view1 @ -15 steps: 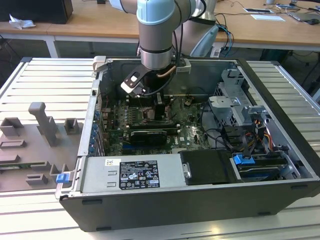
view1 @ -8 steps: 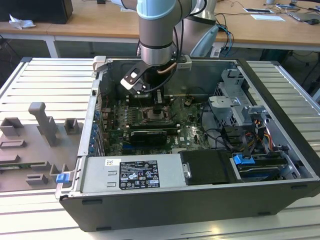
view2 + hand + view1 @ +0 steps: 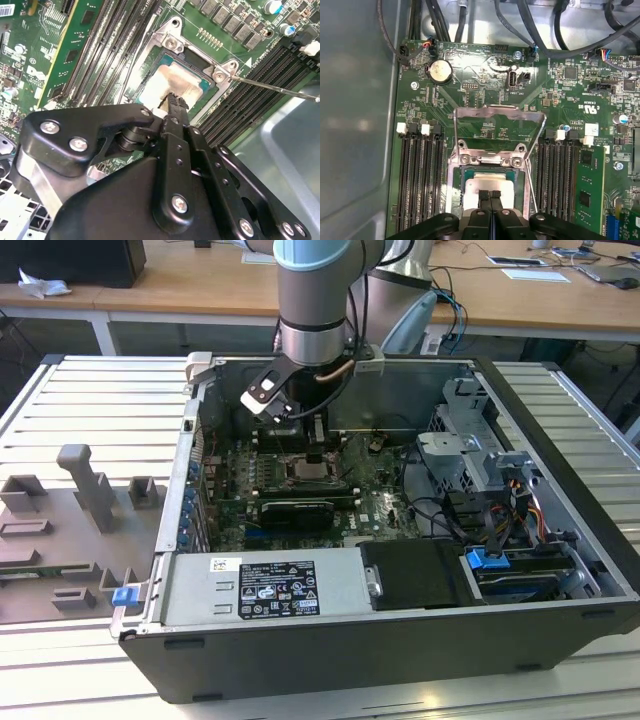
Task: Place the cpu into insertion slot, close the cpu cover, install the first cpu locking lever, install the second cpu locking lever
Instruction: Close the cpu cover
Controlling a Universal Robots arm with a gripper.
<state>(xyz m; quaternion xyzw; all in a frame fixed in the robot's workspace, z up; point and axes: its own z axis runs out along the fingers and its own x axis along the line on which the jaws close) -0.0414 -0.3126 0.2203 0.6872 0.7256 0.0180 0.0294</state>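
Observation:
The cpu [image 3: 472, 186] lies flat in the insertion slot [image 3: 452, 186], its pale silvery top facing up; it is seen again in the second wrist view [image 3: 176, 81]. The cpu cover [image 3: 498, 113] is a thin metal frame swung open, standing up from its hinge past the socket. One locking lever [image 3: 275, 89], a thin wire rod, sticks out free beside the socket. My gripper [image 3: 489, 194] hangs just over the chip with its two black fingertips [image 3: 175, 102] pressed together and nothing between them. In the exterior view the gripper [image 3: 314, 454] reaches down into the open computer case over the socket [image 3: 310, 473].
Long black memory slots [image 3: 417, 175] flank the socket on both sides, and one green memory card [image 3: 589, 185] is fitted. Cables [image 3: 560, 47] run along the board's far edge. The case wall [image 3: 355, 125] stands close by. A drive cage [image 3: 480, 455] and power supply [image 3: 270, 585] fill the case.

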